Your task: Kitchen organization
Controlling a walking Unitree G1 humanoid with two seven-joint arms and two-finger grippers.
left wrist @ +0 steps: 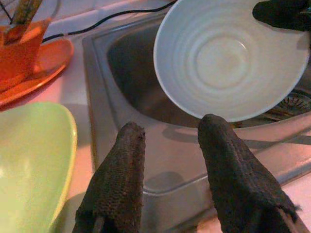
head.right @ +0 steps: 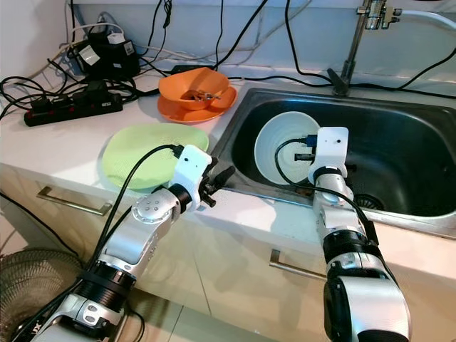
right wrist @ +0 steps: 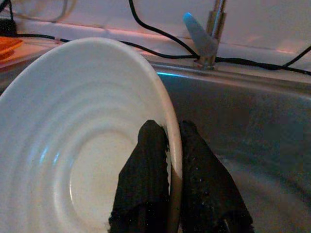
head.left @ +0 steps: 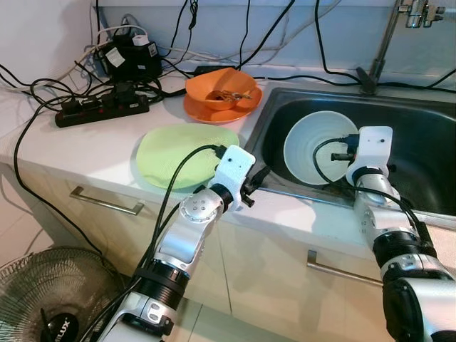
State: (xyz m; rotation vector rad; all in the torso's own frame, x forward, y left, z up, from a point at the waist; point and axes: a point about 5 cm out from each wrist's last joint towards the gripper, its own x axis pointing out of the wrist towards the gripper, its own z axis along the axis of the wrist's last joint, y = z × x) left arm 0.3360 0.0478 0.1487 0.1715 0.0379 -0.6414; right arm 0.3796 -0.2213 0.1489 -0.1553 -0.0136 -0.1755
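The right gripper (right wrist: 167, 145) is clamped on the rim of a white bowl (head.left: 313, 146), one black finger inside the rim and the other outside against the wall. The bowl is held tilted on edge inside the sink (head.left: 420, 135), its ribbed inside facing toward the counter side, and the gripper's hold is on the rim at the bowl's right, as the head views show it. The left gripper (left wrist: 170, 160) hovers over the near left corner of the sink, its two fingers spread apart with nothing between them; the bowl lies ahead of and beyond its fingertips, not touching them.

The white counter (head.left: 85, 149) runs to the left of the steel sink. A faucet (head.left: 381, 43) stands at the sink's back edge. A light green plate (head.left: 178, 153) lies flat on the counter just beside the sink's left wall, near the left gripper. Behind it sits an orange bowl (head.left: 221, 87) on an orange plate (head.left: 206, 110), holding something brownish that cannot be made out. A black power strip (head.left: 100, 108) with tangled cables lies further left, by the wall. A fan (head.left: 50, 299) stands on the floor below the counter.
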